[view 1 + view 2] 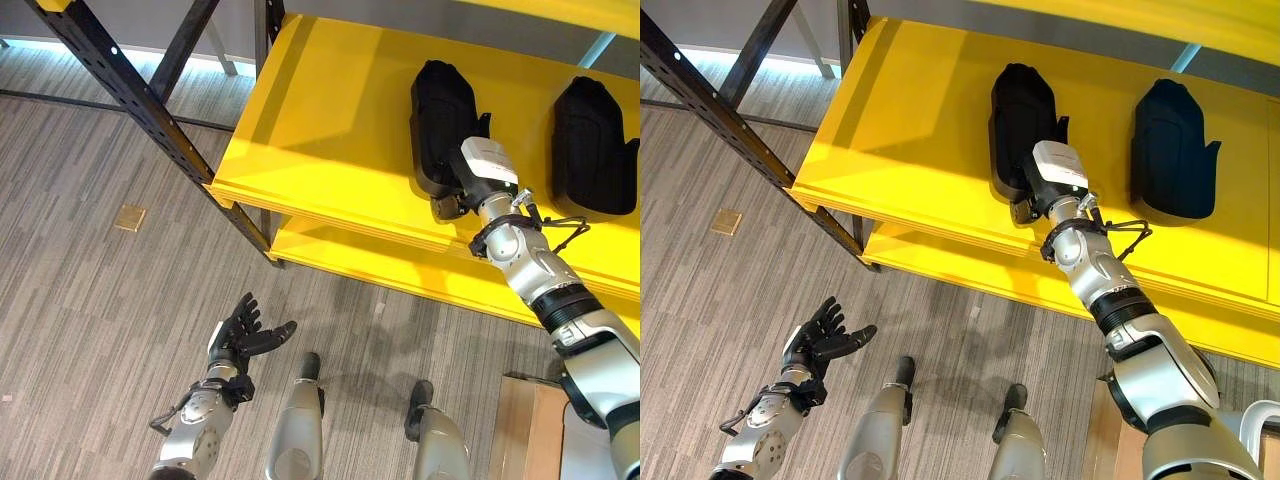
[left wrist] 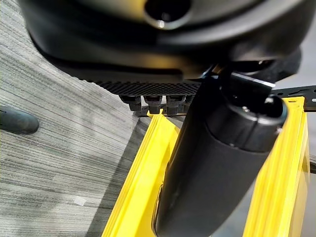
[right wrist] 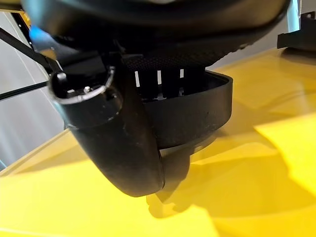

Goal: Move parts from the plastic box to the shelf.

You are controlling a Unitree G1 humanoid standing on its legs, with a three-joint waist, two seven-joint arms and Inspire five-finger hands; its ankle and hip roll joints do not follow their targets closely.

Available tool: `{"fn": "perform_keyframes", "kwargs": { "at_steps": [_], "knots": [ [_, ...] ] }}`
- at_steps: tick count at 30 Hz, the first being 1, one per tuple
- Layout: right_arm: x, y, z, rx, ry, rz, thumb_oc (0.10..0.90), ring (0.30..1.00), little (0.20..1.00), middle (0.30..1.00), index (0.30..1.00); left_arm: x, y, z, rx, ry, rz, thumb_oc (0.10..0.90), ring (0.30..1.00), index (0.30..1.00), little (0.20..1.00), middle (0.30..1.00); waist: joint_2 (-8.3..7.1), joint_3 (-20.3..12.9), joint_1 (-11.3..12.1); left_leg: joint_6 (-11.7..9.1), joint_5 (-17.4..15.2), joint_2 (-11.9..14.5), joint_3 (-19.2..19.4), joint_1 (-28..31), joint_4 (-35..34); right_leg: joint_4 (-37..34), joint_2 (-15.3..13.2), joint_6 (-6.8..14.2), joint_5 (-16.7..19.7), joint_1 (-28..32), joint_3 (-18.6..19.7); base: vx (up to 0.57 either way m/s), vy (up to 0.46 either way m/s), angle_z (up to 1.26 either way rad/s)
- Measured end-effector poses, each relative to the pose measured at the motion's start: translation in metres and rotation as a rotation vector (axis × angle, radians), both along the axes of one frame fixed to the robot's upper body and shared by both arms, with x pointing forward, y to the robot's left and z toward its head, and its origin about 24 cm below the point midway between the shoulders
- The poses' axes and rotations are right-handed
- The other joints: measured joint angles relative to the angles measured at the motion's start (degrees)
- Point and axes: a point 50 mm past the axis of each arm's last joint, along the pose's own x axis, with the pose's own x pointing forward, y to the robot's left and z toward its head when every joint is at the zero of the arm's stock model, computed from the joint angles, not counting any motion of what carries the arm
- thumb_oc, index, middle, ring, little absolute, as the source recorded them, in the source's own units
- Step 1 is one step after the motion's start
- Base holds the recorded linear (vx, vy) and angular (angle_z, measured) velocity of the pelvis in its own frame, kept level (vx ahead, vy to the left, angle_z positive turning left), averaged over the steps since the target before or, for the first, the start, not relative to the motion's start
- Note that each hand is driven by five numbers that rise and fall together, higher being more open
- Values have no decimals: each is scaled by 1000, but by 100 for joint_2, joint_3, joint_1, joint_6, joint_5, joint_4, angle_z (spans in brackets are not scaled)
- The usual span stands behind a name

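Two parts on the shelf (image 1: 320, 130), left part (image 1: 440, 115) and right part (image 1: 592, 145) apart, right hand (image 1: 450, 195) at the left part's near end, left hand (image 1: 243, 335) low over the floor (image 1: 90, 300)

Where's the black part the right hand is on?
The black molded plastic part lies on the yellow shelf board, left of a second black part, with the right hand at its near end.

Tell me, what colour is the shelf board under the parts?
Bright yellow; the shelf board shows best in the left eye view.
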Motion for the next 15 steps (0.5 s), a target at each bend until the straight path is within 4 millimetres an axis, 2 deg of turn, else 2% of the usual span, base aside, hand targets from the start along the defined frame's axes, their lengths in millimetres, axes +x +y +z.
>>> {"fn": "perform_keyframes", "kwargs": {
  "at_steps": [15],
  "knots": [
    [-1,0,-3,12,-3,-2,400,300,300,300,300,0,0,0,0,-1,-1,900,1000,1000,1000,1000,-9,4,-15,33,-24,2,44,-11,58,53,-2,-3,4,-50,72,-1,0,0]
  ]
}}
